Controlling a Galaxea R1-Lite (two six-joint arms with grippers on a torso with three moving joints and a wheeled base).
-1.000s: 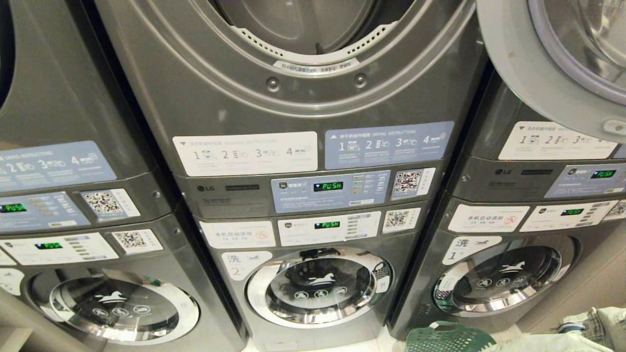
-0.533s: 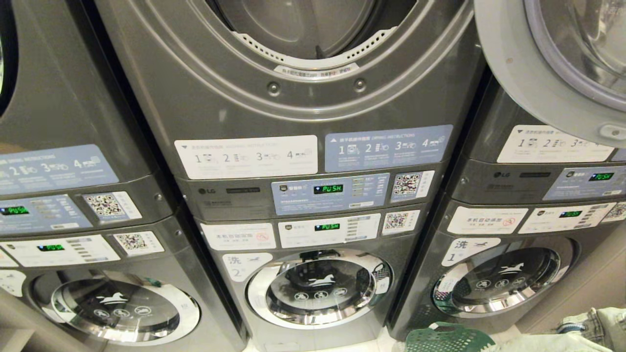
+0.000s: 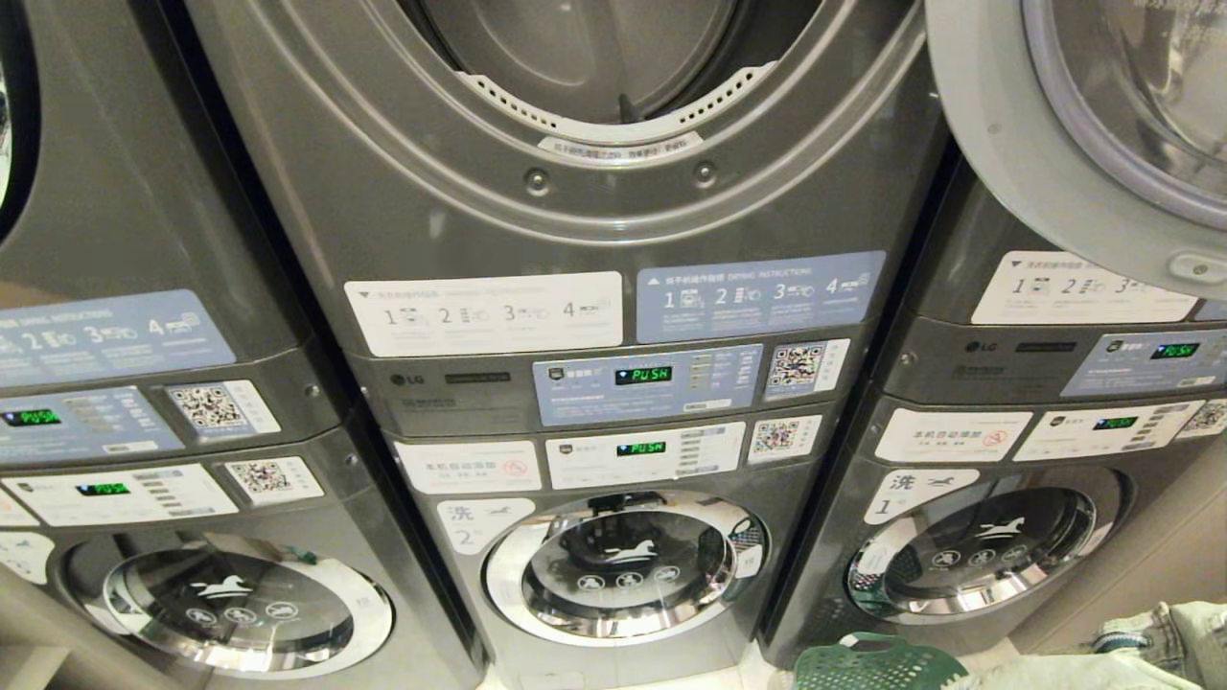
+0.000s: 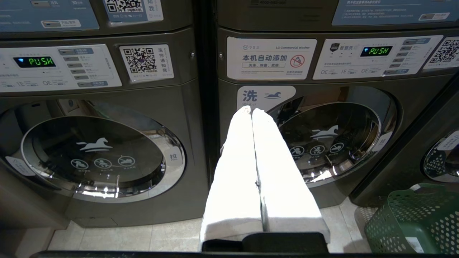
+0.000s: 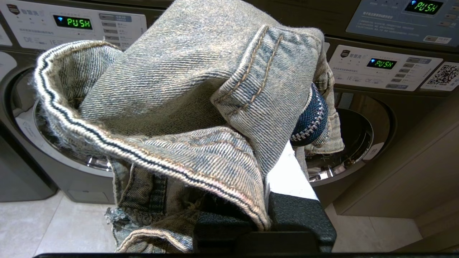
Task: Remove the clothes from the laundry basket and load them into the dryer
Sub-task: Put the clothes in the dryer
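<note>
Dryer (image 3: 613,57) open, jeans (image 5: 186,107) apparently gripped

White cloth-covered claw fingers (image 4: 247,172) — black textured mount behind.

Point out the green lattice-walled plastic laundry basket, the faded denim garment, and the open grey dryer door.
green lattice-walled plastic laundry basket (image 4: 416,222), left wrist view, holed side wall.
faded denim garment (image 5: 172,107), right wrist view, folded twill face.
open grey dryer door (image 3: 1016,163), head view, grey outer ring.
</note>
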